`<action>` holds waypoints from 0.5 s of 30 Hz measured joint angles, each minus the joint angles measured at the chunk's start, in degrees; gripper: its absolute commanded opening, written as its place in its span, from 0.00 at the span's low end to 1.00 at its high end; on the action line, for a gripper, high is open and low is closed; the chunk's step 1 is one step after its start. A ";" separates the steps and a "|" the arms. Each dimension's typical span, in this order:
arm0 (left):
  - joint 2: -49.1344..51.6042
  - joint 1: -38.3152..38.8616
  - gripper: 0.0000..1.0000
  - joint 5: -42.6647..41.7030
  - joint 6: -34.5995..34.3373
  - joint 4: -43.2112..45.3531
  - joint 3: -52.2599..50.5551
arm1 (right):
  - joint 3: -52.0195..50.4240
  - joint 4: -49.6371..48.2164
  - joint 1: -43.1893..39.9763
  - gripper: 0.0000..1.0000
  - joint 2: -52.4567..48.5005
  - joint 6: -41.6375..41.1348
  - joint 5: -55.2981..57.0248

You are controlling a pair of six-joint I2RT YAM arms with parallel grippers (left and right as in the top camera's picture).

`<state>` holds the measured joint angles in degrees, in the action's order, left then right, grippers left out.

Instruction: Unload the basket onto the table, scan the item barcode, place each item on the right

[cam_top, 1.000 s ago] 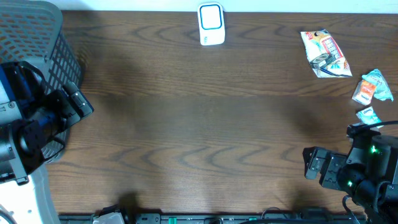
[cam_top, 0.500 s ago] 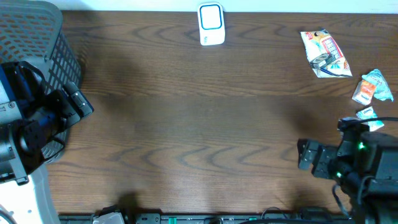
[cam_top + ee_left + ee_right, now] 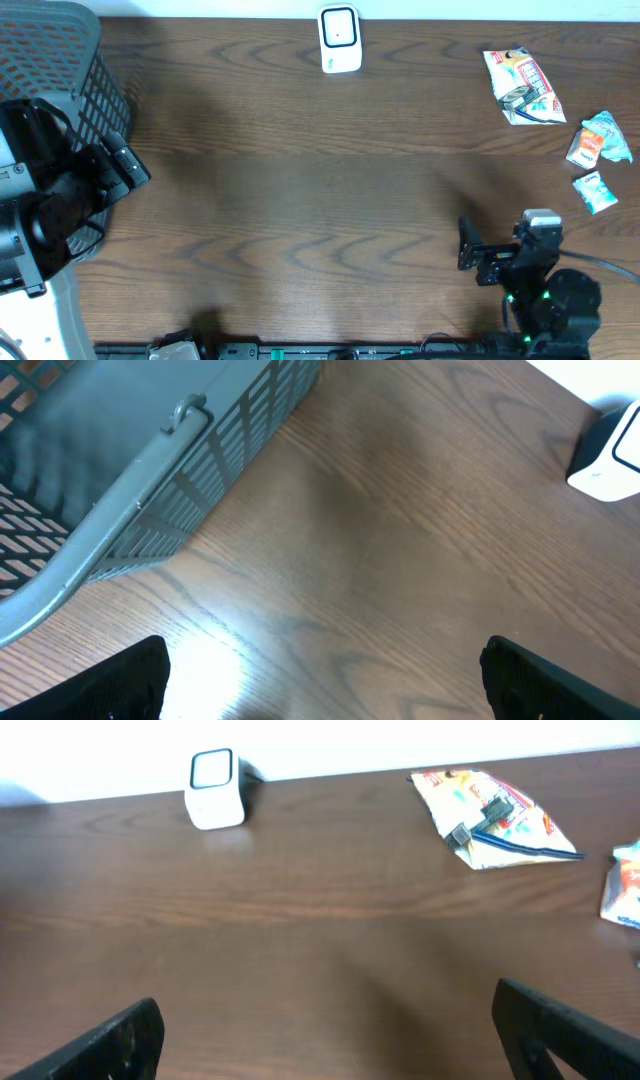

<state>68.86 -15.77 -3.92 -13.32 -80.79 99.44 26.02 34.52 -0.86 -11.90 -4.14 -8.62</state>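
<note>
Left end effector (image 3: pixel 320 660) and right end effector (image 3: pixel 325 1005) gaped wide, empty. The printed packet (image 3: pixel 522 86), upper right, looked light, limp, crinkly; I'd have pinched an edge.

The worktop (image 3: pixel 320 200) is dark brown wood with long, wavy grain lines. The basket (image 3: pixel 70 45) is grey, its walls a lattice of small square openings. The scanner (image 3: pixel 339 40) is white, and the window on its face has a blue-grey rim. The large packet (image 3: pixel 522 86) is white, printed in red, orange and blue, with a black patch. A small packet (image 3: pixel 600 138) shows teal and orange on white, and the smallest packet (image 3: pixel 594 190) is teal and white. The left pincer (image 3: pixel 320 685) and right pincer (image 3: pixel 330 1035) are both black. The right arm (image 3: pixel 550 300) is black with a green light glowing on it. The left arm (image 3: pixel 30 230) is black with white casing.
</note>
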 measured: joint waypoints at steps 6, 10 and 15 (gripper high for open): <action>0.00 0.02 0.97 0.00 0.00 -0.02 0.00 | -9.62 -10.10 0.00 0.99 7.69 0.31 -0.44; 0.00 0.02 0.97 0.00 0.00 -0.02 0.00 | -14.75 -17.68 0.00 0.99 10.05 0.35 -0.61; 0.00 0.02 0.98 0.02 0.00 -0.02 0.00 | -19.91 -26.34 0.00 0.99 10.78 0.37 -0.63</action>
<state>68.86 -15.75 -3.90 -13.32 -80.82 99.44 6.11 8.19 -0.86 -1.13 -3.77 -9.26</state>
